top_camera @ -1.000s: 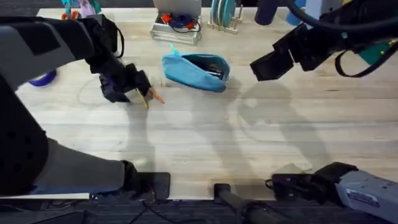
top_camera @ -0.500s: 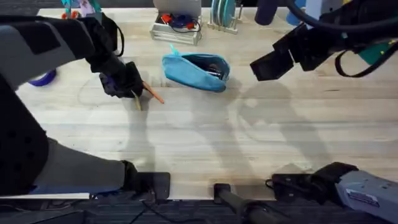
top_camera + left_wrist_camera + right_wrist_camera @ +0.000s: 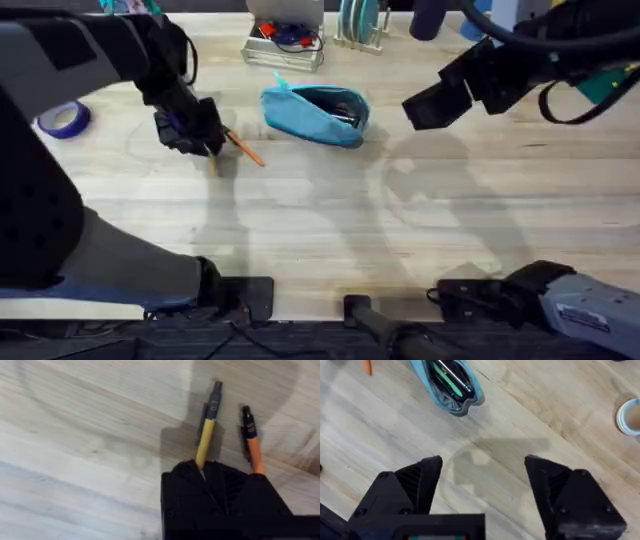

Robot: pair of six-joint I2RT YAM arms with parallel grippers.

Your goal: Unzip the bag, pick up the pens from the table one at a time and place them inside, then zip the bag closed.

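Note:
The teal bag (image 3: 315,113) lies unzipped at the back middle of the table (image 3: 330,230); the right wrist view shows green and dark pens inside the bag (image 3: 447,382). Left of it, my left gripper (image 3: 208,148) is shut on a yellow pen (image 3: 206,435), whose dark tip sticks out past the fingers and casts a shadow on the wood. An orange pen (image 3: 246,151) lies on the table just beside the gripper, between it and the bag, and it also appears in the left wrist view (image 3: 252,442). My right gripper (image 3: 438,103) hangs open to the right of the bag, holding nothing (image 3: 482,485).
A blue tape roll (image 3: 62,118) lies at the far left. A tray of clutter (image 3: 283,42) and a rack (image 3: 358,25) stand along the back edge behind the bag. A white ring-shaped object (image 3: 629,416) rests on the wood in the right wrist view.
My left gripper has shifted slightly back and left with the yellow pen in it. The tape roll is now uncovered. The orange pen, the bag and the right arm stay put.

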